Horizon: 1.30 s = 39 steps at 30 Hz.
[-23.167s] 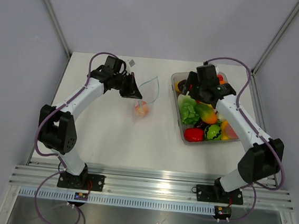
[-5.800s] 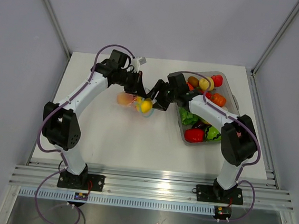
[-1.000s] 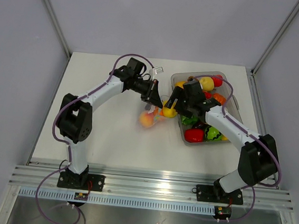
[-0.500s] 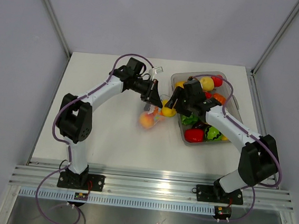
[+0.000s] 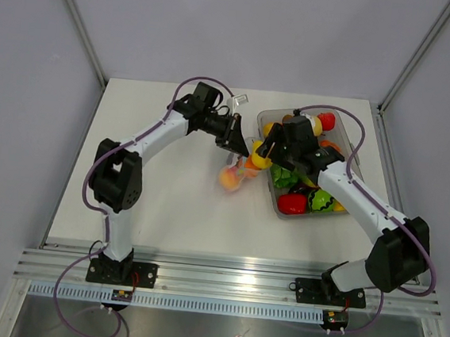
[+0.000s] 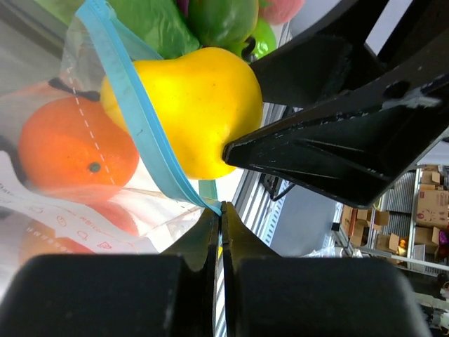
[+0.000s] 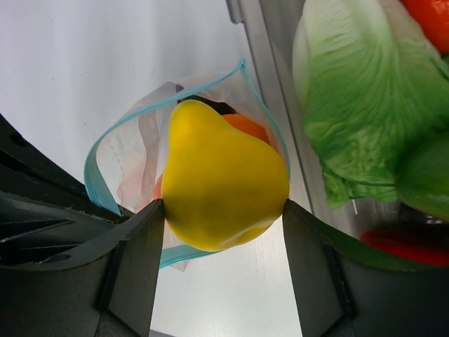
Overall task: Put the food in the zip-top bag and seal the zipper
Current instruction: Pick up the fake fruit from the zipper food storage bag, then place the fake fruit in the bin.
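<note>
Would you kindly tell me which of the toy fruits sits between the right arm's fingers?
The yellow pear, at the bag mouth; the orange already lies inside the bag, untouched.

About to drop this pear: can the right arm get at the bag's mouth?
Likely yes: the left gripper pinches the zipper, the bag gapes, and the pear in the right gripper sits at it.
</note>
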Motion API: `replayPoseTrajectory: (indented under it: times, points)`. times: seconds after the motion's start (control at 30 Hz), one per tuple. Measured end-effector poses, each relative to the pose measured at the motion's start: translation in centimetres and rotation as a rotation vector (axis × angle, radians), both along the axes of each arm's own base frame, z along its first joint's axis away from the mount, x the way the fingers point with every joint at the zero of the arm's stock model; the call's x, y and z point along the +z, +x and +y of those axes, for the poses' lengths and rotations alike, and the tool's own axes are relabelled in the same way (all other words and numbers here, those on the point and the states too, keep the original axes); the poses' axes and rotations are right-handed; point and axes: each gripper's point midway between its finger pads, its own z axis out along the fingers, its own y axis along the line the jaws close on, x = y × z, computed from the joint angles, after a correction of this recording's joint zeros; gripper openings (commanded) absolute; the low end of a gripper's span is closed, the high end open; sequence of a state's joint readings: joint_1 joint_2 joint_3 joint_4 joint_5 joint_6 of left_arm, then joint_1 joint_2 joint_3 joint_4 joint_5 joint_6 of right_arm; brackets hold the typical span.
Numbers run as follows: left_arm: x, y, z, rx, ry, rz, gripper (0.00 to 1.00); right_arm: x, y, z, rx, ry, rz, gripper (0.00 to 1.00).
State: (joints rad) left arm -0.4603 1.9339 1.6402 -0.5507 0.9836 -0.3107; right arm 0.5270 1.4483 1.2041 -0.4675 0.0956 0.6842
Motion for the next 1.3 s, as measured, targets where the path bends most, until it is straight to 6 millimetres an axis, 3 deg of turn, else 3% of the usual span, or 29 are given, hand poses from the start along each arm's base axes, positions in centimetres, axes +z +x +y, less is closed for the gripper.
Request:
replayPoseTrajectory:
  times: [0.2, 0.33, 0.53, 0.73, 0.8, 0.83, 0.93, 1.07, 1.17, 1.3]
  points:
    - [-0.1, 1.2, -1.0, 0.008, -0.006, 0.014, 0.00, 0.4, 0.6, -3.0, -0.088, -0.070, -0.017, 0.47]
    - [-0.7, 1.3, -1.1, 0.014, 0.000, 0.036, 0.00, 2.0, 1.5, -5.7, -0.158, -0.070, -0.055, 0.47]
    - [-1.1, 1.4, -1.2, 0.023, 0.004, 0.050, 0.00, 3.7, 2.6, -8.3, -0.225, -0.083, -0.101, 0.48]
    - [-1.2, 1.8, -0.9, 0.036, 0.010, 0.046, 0.00, 2.6, 4.6, -15.0, -0.379, -0.148, -0.076, 0.50]
    - [-1.2, 2.1, -0.6, 0.044, 0.010, 0.047, 0.00, 1.8, 5.4, -16.4, -0.409, -0.174, -0.055, 0.62]
    - [-1.2, 2.2, -0.5, 0.048, 0.011, 0.048, 0.00, 1.2, 5.8, -16.8, -0.415, -0.188, -0.041, 0.81]
    - [-1.4, 2.4, 0.0, 0.062, 0.017, 0.052, 0.00, -0.4, 7.0, -17.3, -0.419, -0.220, 0.000, 0.92]
    - [-1.1, 2.8, 0.6, 0.085, 0.030, 0.040, 0.00, -1.1, 8.0, -17.2, -0.401, -0.244, 0.018, 0.89]
    - [-0.7, 3.2, 1.2, 0.108, 0.035, 0.023, 0.00, 0.7, 9.2, -17.0, -0.386, -0.251, -0.016, 0.81]
    - [-0.3, 3.4, 1.8, 0.129, 0.040, 0.012, 0.00, 4.3, 12.6, -15.6, -0.354, -0.243, -0.102, 0.65]
